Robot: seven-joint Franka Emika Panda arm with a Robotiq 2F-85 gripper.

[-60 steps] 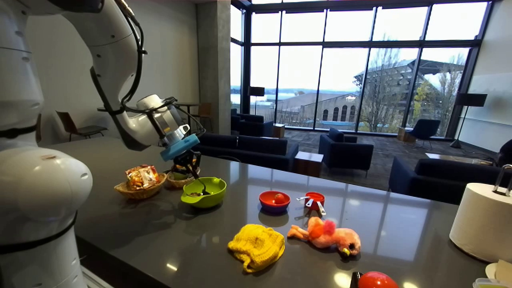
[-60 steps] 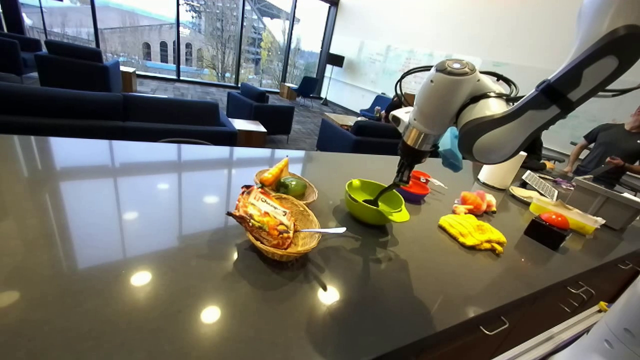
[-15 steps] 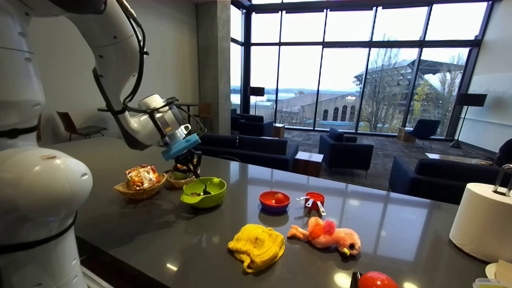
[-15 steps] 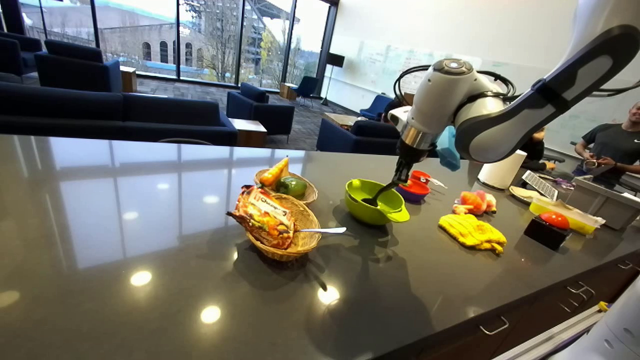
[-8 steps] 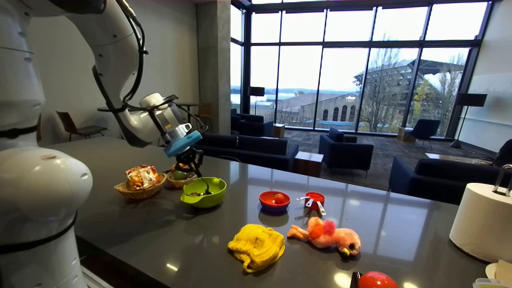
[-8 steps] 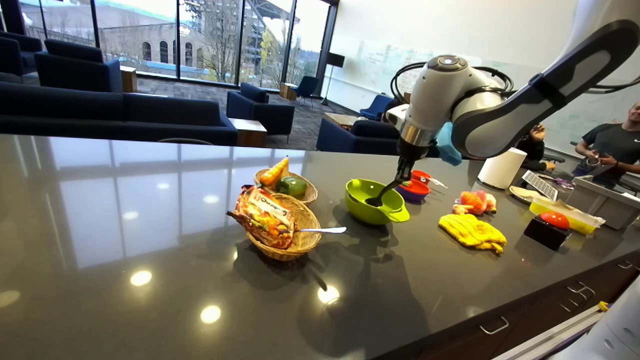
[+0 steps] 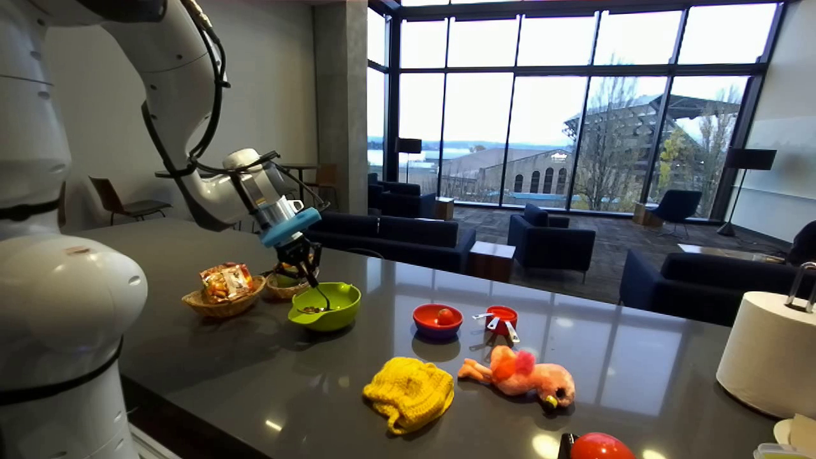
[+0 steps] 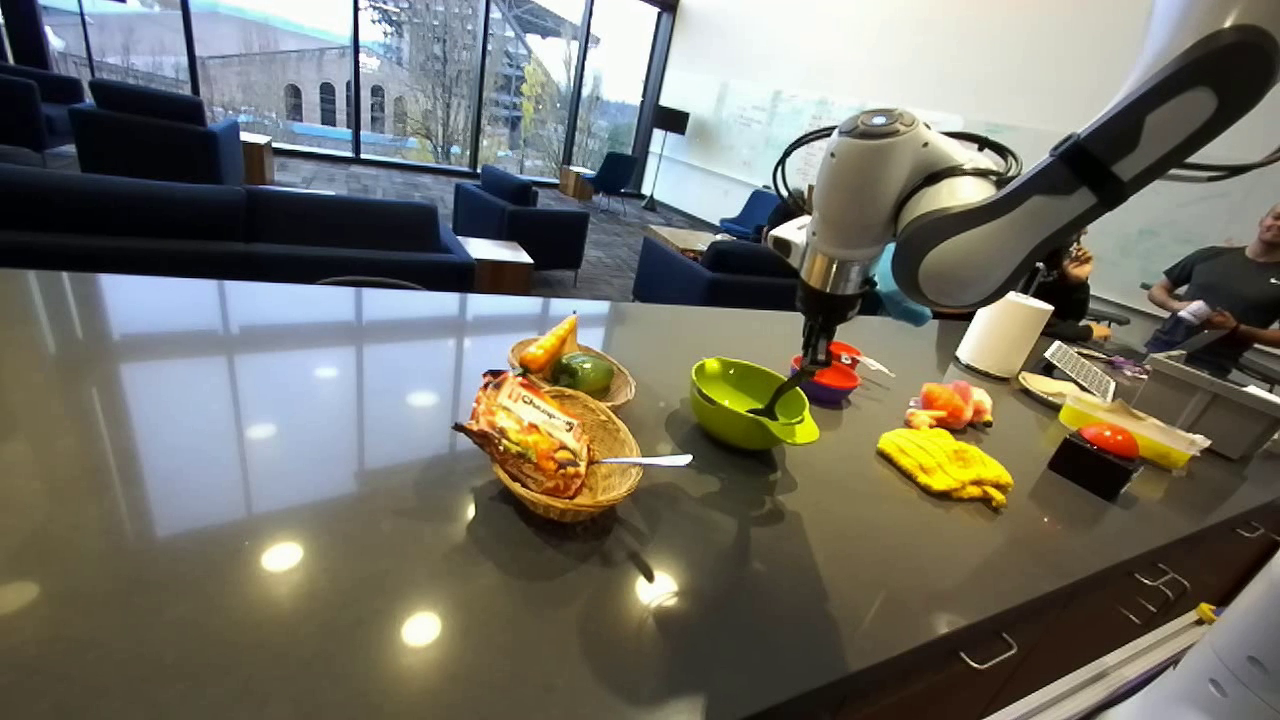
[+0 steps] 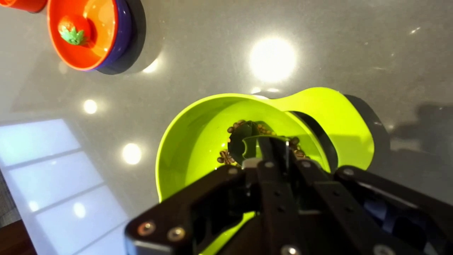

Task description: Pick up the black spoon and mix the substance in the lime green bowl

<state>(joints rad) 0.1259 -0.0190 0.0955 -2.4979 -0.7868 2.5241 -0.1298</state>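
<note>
Wrist view: gripper [image 9: 276, 147] enters from the bottom, fingers closed together, gripping the handle of the black spoon [image 9: 238, 141]. Spoon head sits low inside the lime green bowl [image 9: 184, 148], among brown bean-like bits [image 9: 225, 157]. Fingers hide part of the handle and some of the bits; whether the head touches the bowl's floor, cannot tell. Broad green tab [image 9: 348, 131] juts from the bowl's right side in this view.

Both exterior views: gripper above the bowl, pointing downward; spoon slants from the fingertips into the bowl, which stands upright on the dark grey counter [image 7: 255, 376].

Near the bowl: smaller red bowl [image 9: 101, 24], purple outside, holding a red leafy-topped piece [image 9: 73, 30]. Just beside it, red measuring cups [image 7: 505, 313] with metal handles. Nearer the camera in an exterior view, yellow knitted cloth [image 7: 409, 392] and pink plush flamingo [image 7: 529, 382] lie side by side.

Opposite side of the green bowl: wicker basket [image 8: 612, 430] with a shiny snack packet [image 8: 535, 435]; pale utensil handle [image 8: 650, 461] sticks out past its rim. Close by, second basket [image 8: 622, 388] with an orange tapered item [image 8: 548, 347] and a dark green rounded item [image 8: 583, 374].

Farther along the counter: white paper roll [image 7: 768, 350], red dome [image 8: 1110, 440] on a black box [image 8: 1085, 468]. Background: tall windows [image 7: 548, 108], dark blue sofa [image 7: 398, 245], man [image 8: 1235, 295] in dark T-shirt.
</note>
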